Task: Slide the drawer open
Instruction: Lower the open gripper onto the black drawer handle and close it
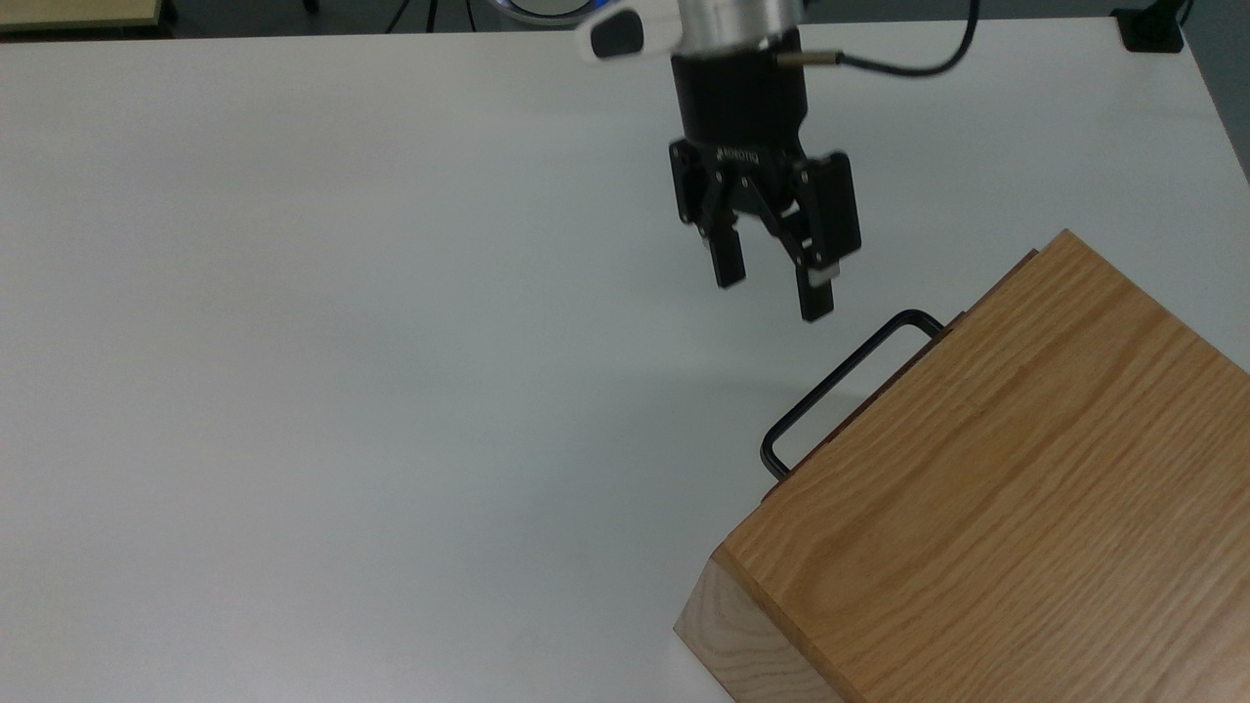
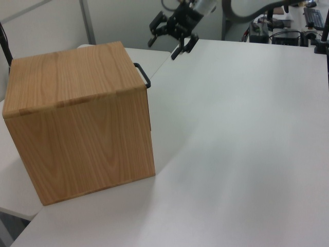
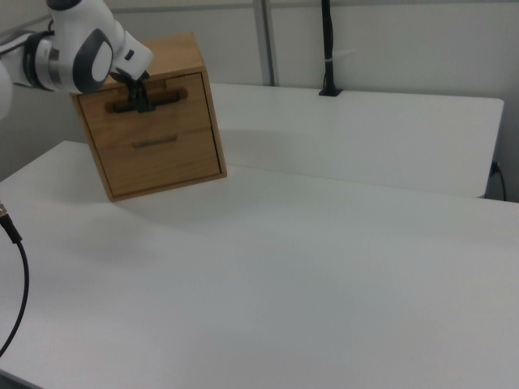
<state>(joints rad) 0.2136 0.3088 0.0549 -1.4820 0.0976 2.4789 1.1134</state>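
The drawer (image 3: 185, 107) is the upper front of an oak-grained box (image 1: 996, 488) and sits pushed in, flush with the casing. Its thin black U-shaped handle (image 1: 842, 389) juts out toward the top view's upper left; the same handle (image 2: 144, 75) shows at the box's top corner in the left view. My gripper (image 1: 771, 294) hangs open above the table, up and left of the handle in the top view, not touching it. In the left view the gripper (image 2: 164, 48) is beyond the box. In the right view the gripper (image 3: 139, 102) overlaps the handle (image 3: 166, 97).
The box stands tilted on a white table (image 1: 342, 391), at the top view's lower right. A second, lower drawer front (image 3: 162, 162) with a slim handle sits under the upper one. A black post (image 3: 328, 49) rises at the table's far edge.
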